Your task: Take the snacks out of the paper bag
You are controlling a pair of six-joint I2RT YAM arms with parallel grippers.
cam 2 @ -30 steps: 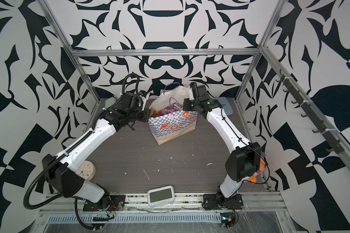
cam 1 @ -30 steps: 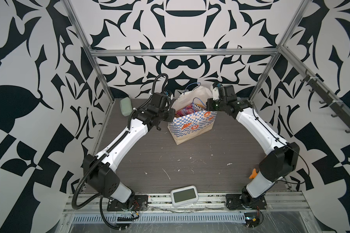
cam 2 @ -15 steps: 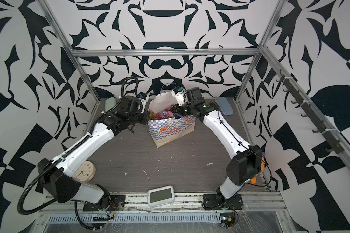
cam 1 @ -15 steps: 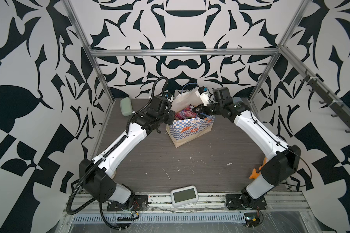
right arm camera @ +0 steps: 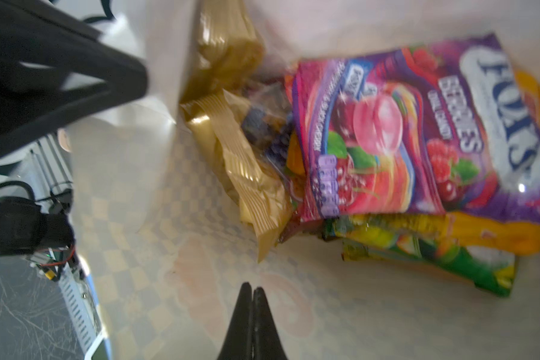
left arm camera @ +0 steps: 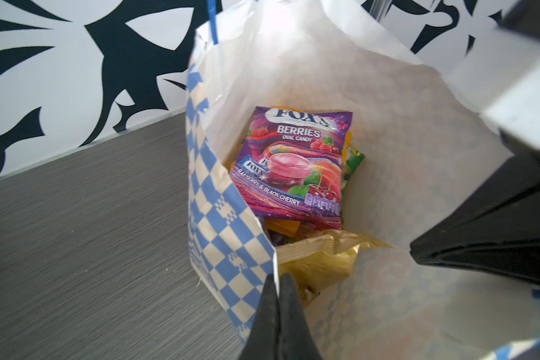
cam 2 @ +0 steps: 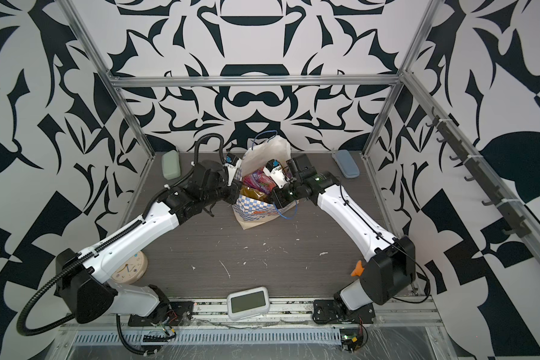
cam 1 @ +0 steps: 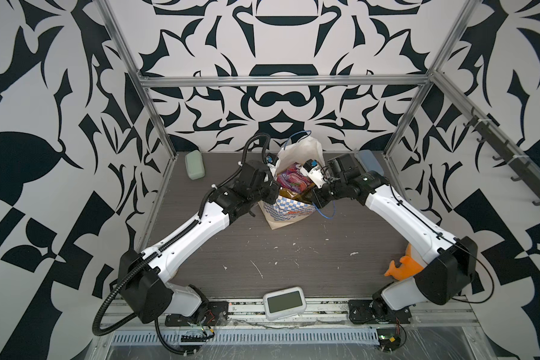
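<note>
Bag [left arm camera: 219, 218]: matt paper, creased, white-lined.
Purple packet [left arm camera: 293, 168]: glossy plastic film.
Gold packet [right arm camera: 247, 174]: crinkled, shiny.
Table [cam 1: 293, 255]: matt woodgrain, scuffed.
Frame [cam 1: 281, 81]: brushed metal.

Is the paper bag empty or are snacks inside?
Not empty. The paper bag holds a purple candy packet on top, a gold packet and a green packet beside it.

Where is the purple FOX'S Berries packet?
Inside the paper bag at back centre in both top views, the purple FOX'S Berries packet lies atop the other snacks.

White-shelled arms [cam 1: 197, 230], black joints, ribbed conduit [cam 1: 110, 299], tapered black left pincer [left arm camera: 278, 282].
</note>
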